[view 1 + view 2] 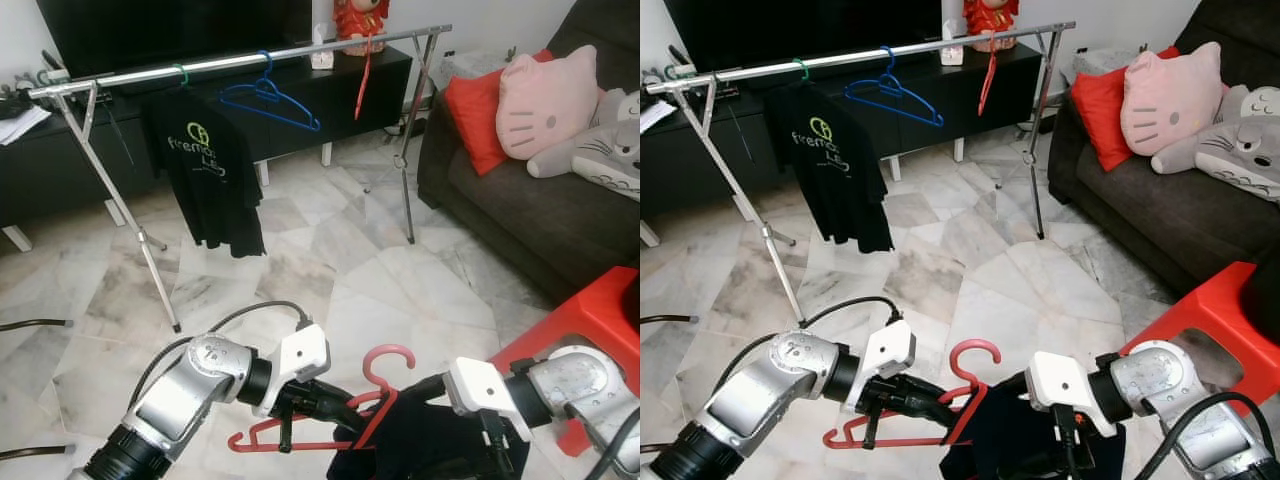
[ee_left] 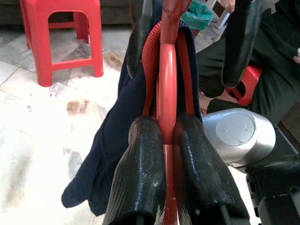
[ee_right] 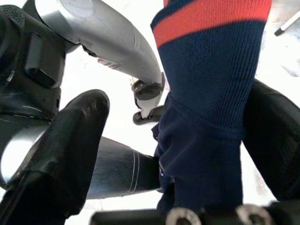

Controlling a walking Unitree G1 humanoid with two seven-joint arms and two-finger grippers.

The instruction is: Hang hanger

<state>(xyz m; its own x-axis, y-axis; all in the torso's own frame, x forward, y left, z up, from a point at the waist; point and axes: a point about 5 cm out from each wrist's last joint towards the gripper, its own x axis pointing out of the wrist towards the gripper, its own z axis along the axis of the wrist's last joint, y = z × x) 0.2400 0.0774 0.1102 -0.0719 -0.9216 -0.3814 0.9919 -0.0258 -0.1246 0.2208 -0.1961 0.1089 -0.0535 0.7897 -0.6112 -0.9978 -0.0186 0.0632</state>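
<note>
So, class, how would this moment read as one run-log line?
left gripper: shut on red hanger | right gripper: around navy garment, grip unclear | rail: ahead, not reached

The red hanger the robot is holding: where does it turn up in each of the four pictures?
Left eye view: red hanger low in the middle, hook up, between both arms.
Right eye view: same spot, slightly further left.
Left wrist view: its red bar runs up the middle, pinched by the left gripper.
Right wrist view: I cannot make it out; the right gripper straddles the navy garment.
Shared landmark: that navy garment, draped on the hanger.
</note>
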